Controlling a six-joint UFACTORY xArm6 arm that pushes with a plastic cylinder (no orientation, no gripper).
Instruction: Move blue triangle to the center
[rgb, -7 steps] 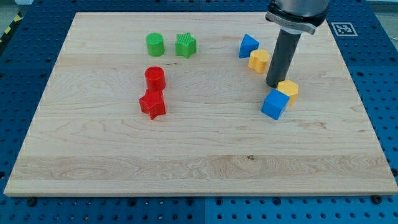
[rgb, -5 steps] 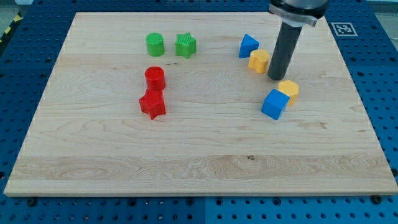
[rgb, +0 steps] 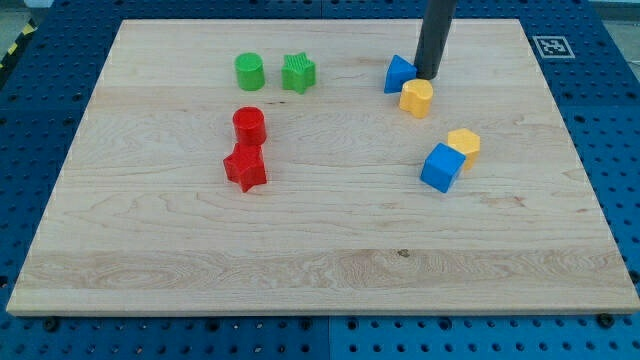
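Moved over, my tip (rgb: 428, 76) touches blue triangle (rgb: 399, 73); upright, unmoved.

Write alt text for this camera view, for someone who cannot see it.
My tip sits just right of the blue triangle near the wooden board's top, above a yellow block. Left: green cylinder, green star, red cylinder, red star.

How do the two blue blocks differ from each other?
The blue triangle sits near the view's top with my tip right beside it on the view's right; the blue cube lies lower, away from my tip. The triangle has a pointed top; the cube is boxy and looks larger. Each has a yellow block next to it.
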